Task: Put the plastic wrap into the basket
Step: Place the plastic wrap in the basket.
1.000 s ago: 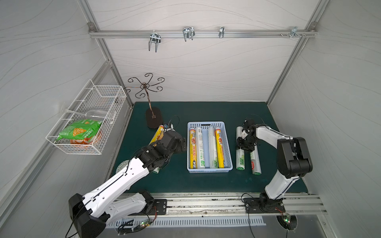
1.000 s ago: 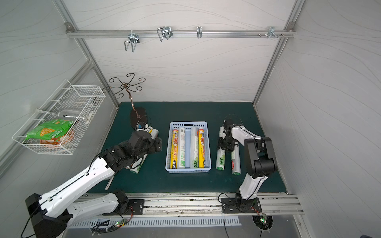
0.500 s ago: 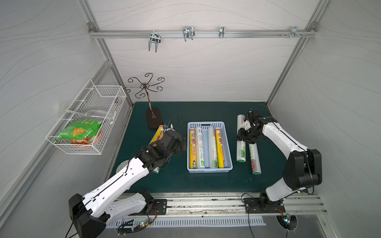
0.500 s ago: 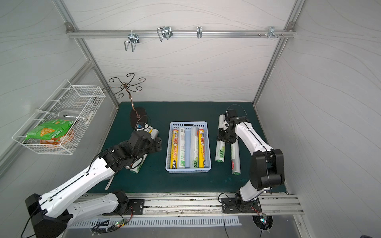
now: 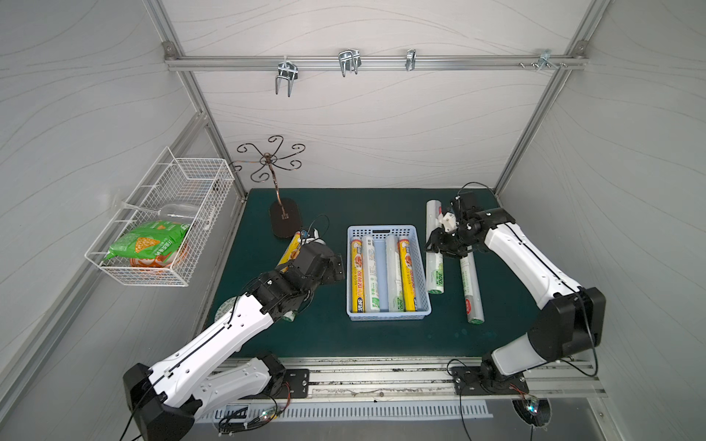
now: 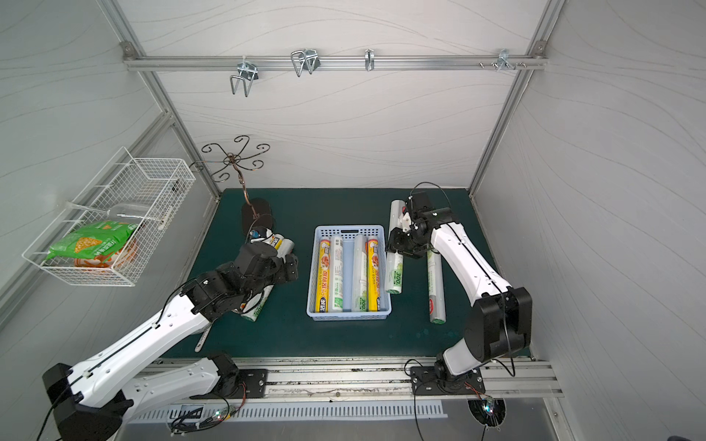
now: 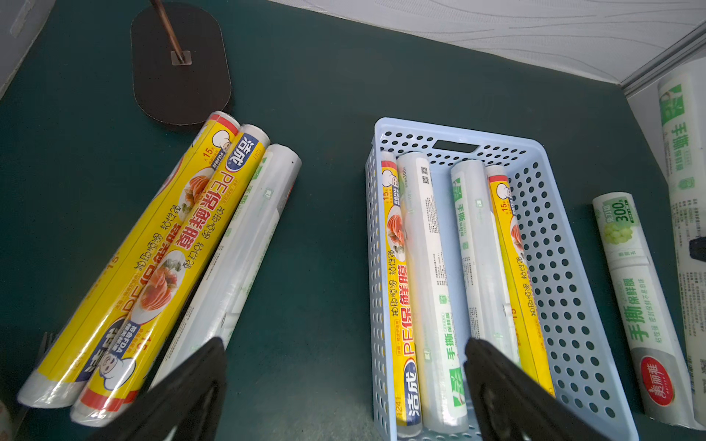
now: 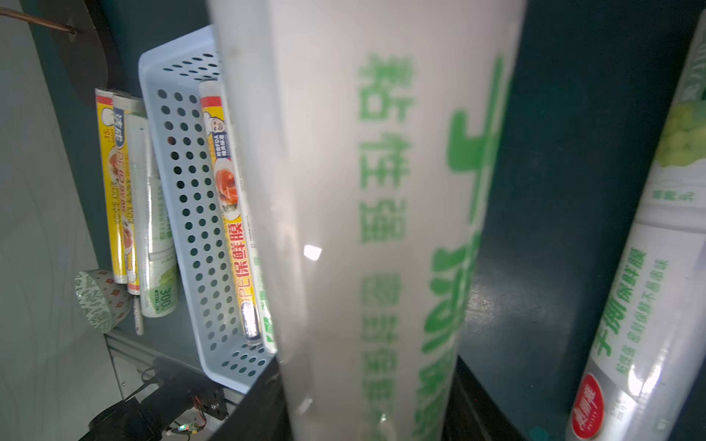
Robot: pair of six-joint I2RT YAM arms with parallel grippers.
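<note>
My right gripper [image 5: 438, 249] pinches a roll [image 5: 435, 278] just right of the basket [image 5: 421, 273], another roll [image 5: 470, 290] alongside; left gripper [image 7: 344, 345] hangs spread.

This is looking like a robotics lab cell, not a home — white panelled walls [image 5: 382, 126] and an aluminium frame [image 5: 534, 126] are boxing in a green mat [image 5: 363, 206]. The left arm [image 5: 229, 336] and the right arm [image 5: 523, 259] are sitting bolted to a slotted metal rail [image 5: 382, 376] at the front (loose cables [image 5: 237, 420] are trailing beneath it), and a hook bar [image 5: 382, 61] is spanning the back wall.
</note>
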